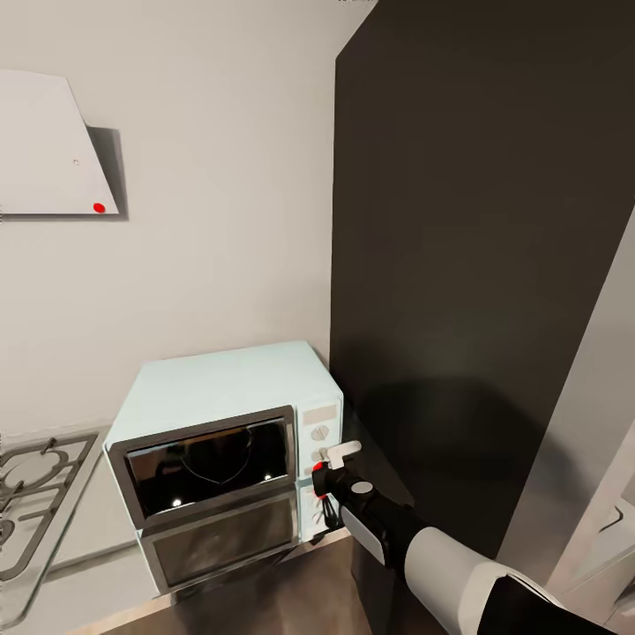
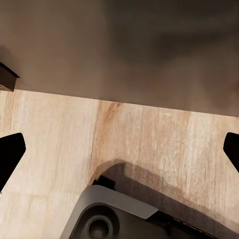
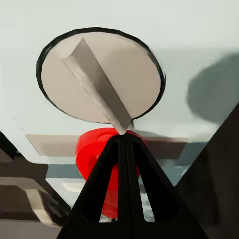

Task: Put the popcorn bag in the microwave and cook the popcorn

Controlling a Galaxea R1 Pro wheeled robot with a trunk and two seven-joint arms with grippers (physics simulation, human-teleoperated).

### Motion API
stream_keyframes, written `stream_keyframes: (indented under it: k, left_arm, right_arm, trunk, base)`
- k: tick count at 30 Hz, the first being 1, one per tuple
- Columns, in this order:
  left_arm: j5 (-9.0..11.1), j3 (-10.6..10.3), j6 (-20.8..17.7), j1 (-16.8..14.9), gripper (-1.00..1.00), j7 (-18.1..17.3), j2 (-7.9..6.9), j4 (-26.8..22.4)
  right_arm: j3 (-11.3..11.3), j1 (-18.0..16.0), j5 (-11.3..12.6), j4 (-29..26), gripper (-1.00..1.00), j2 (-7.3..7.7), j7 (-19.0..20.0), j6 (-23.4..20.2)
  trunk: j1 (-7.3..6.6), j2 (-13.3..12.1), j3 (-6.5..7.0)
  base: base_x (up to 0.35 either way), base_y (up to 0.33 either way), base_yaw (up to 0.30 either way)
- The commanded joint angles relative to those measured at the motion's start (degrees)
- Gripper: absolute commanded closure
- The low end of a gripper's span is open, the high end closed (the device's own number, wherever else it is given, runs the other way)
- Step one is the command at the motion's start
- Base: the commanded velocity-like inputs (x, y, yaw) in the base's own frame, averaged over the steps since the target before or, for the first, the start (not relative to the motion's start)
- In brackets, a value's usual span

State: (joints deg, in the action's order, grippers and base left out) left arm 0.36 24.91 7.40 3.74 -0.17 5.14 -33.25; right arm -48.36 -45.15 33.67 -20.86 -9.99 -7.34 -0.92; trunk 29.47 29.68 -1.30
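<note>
The mint-blue microwave (image 1: 225, 423) stands on the glossy grey countertop (image 1: 88, 538) with its dark glass door closed. A dim sack-like outline (image 1: 220, 459) shows behind the glass; I cannot tell whether it is the popcorn bag. My right gripper (image 1: 324, 472) is at the white knob panel (image 1: 319, 432). In the right wrist view its shut fingertips (image 3: 122, 139) press against a red button (image 3: 94, 149) just beside the round white knob (image 3: 99, 74). My left gripper (image 2: 119, 149) hangs open over the floor, its black fingers (image 2: 10, 154) far apart.
A grey gas hob with grey grates (image 1: 31, 494) lies left of the microwave. A tall dark cabinet (image 1: 476, 265) rises directly to its right. A white range hood (image 1: 48, 145) hangs on the wall. The wooden floor (image 2: 149, 139) and the robot's base (image 2: 109, 219) show below the left gripper.
</note>
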Motion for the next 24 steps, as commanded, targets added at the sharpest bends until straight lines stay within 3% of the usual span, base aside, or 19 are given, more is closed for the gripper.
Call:
stream_keyframes:
  k: [1,16,20,24]
  left_arm:
    - [0.0,0.1,0.1,0.0,-1.0,0.0,0.03,-0.1]
    - [-0.1,0.2,0.1,0.0,-1.0,0.0,0.09,-0.1]
    - [0.0,0.1,0.1,0.0,-1.0,0.0,0.08,-0.1]
    - [0.2,0.1,0.1,-0.1,-1.0,0.0,0.05,-0.1]
  right_arm:
    - [-0.7,-0.1,0.3,-0.2,1.0,0.0,-0.1,-0.1]
    - [-0.7,-0.1,0.3,-0.2,1.0,0.0,-0.1,-0.1]
    - [-0.7,-0.1,0.3,-0.7,1.0,0.0,0.0,0.1]
    - [-0.8,2.4,0.3,-9.8,1.0,0.07,0.0,0.8]
  trunk:
    - [0.05,0.1,-0.09]
    - [0.05,0.1,-0.09]
    - [0.05,0.1,-0.09]
    - [0.05,0.1,-0.09]
  base:
    - [0.0,0.203,0.0]
    - [0.0,0.016,0.0]
    - [-0.222,0.0,0.0]
    - [-0.334,0.015,0.0]
